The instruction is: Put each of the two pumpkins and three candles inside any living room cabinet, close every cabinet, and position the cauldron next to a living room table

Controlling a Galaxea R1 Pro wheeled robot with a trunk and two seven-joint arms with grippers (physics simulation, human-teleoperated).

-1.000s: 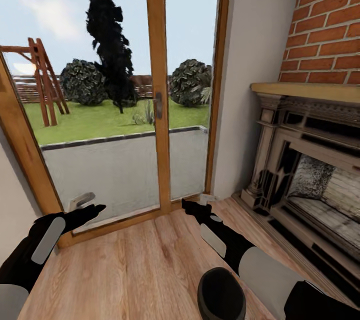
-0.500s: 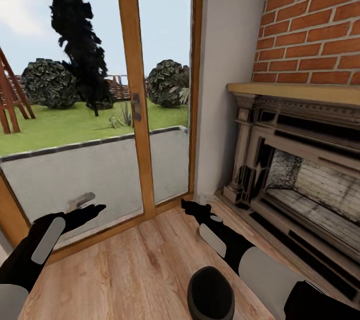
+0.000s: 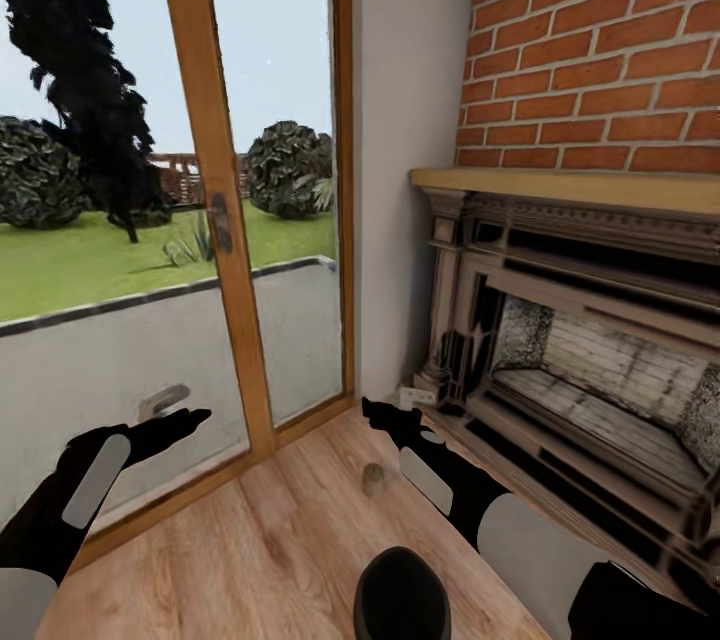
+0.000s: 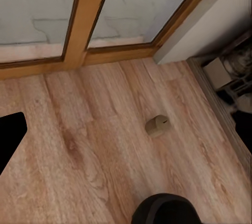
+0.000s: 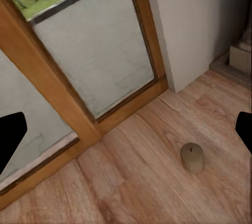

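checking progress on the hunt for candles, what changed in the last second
The view has swung right: the glass door slid leftward in frame, more of the fireplace shows, and a candle on the wood floor came into sight. Both arms hold the same pose, left gripper and right gripper empty.

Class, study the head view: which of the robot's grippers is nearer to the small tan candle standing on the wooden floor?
Right. The right gripper hangs just above and beyond the candle, almost over it. The left gripper is far off to the candle's left, by the glass door.
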